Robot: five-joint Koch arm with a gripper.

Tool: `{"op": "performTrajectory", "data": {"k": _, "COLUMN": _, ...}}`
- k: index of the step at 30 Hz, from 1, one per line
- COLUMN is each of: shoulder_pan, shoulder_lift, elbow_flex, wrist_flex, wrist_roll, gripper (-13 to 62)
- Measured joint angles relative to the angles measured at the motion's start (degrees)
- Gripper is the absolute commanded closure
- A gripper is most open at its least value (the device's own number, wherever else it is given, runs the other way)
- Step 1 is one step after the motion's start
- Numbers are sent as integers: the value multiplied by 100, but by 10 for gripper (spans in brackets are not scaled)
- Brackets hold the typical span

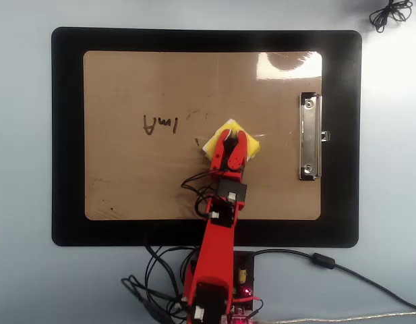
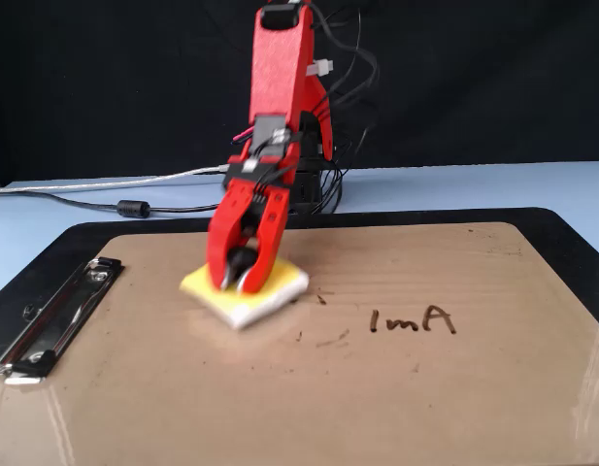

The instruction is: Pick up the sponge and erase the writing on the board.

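Sponge [image 2: 243, 291] sits flat on the board [image 1: 127, 182], near its middle, closer to the clip [image 1: 310, 137] than the writing [image 2: 412, 319] is. Writing reads "ImA" in the fixed view, upside down from overhead; a few faint stray marks lie between it and the sponge. Red gripper [image 2: 237, 282] comes down on top of the sponge, jaws closed around its black centre knob. Bare board on all sides of the sponge; black mat [image 1: 66, 135] frames the board edges.
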Motion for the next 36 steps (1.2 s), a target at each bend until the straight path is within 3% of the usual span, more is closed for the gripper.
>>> {"op": "performTrajectory", "data": {"k": 2, "shoulder_pan": -334, "shoulder_lift": 756, "elbow_flex": 738, "wrist_flex": 53, "wrist_roll": 0, "gripper": 574}}
{"op": "performTrajectory", "data": {"k": 4, "shoulder_pan": -606, "shoulder_lift": 738, "elbow_flex": 589, "wrist_flex": 88, "wrist_roll": 18, "gripper": 575}}
{"op": "performTrajectory", "data": {"k": 10, "shoulder_pan": -773, "shoulder_lift": -1916, "elbow_flex": -2628, "wrist_flex": 26, "wrist_roll": -26, "gripper": 575}}
{"op": "performTrajectory", "data": {"k": 13, "shoulder_pan": -826, "shoulder_lift": -2646, "elbow_flex": -3393, "wrist_flex": 26, "wrist_roll": -35, "gripper": 574}}
{"op": "performTrajectory", "data": {"k": 15, "shoulder_pan": -861, "shoulder_lift": -2391, "elbow_flex": -2865, "wrist_flex": -9, "wrist_roll": -35, "gripper": 574}}
{"op": "performTrajectory", "data": {"k": 20, "shoulder_pan": -1345, "shoulder_lift": 185, "elbow_flex": 316, "wrist_flex": -26, "wrist_roll": -193, "gripper": 575}}
{"op": "performTrajectory", "data": {"k": 23, "shoulder_pan": -1556, "shoulder_lift": 809, "elbow_flex": 747, "wrist_flex": 79, "wrist_roll": -439, "gripper": 574}}
{"op": "performTrajectory", "data": {"k": 26, "shoulder_pan": -1688, "shoulder_lift": 229, "elbow_flex": 9, "wrist_flex": 132, "wrist_roll": -642, "gripper": 574}}
{"op": "performTrajectory", "data": {"k": 28, "shoulder_pan": -1767, "shoulder_lift": -984, "elbow_flex": -1556, "wrist_flex": 62, "wrist_roll": -712, "gripper": 574}}
{"op": "performTrajectory", "data": {"k": 32, "shoulder_pan": -1679, "shoulder_lift": -2461, "elbow_flex": -2962, "wrist_flex": -9, "wrist_roll": -738, "gripper": 575}}
{"op": "performTrajectory", "data": {"k": 34, "shoulder_pan": -1670, "shoulder_lift": -2347, "elbow_flex": -2689, "wrist_flex": -18, "wrist_roll": -738, "gripper": 574}}
{"op": "performTrajectory", "data": {"k": 36, "shoulder_pan": -1635, "shoulder_lift": -1529, "elbow_flex": -1679, "wrist_flex": -53, "wrist_roll": -738, "gripper": 575}}
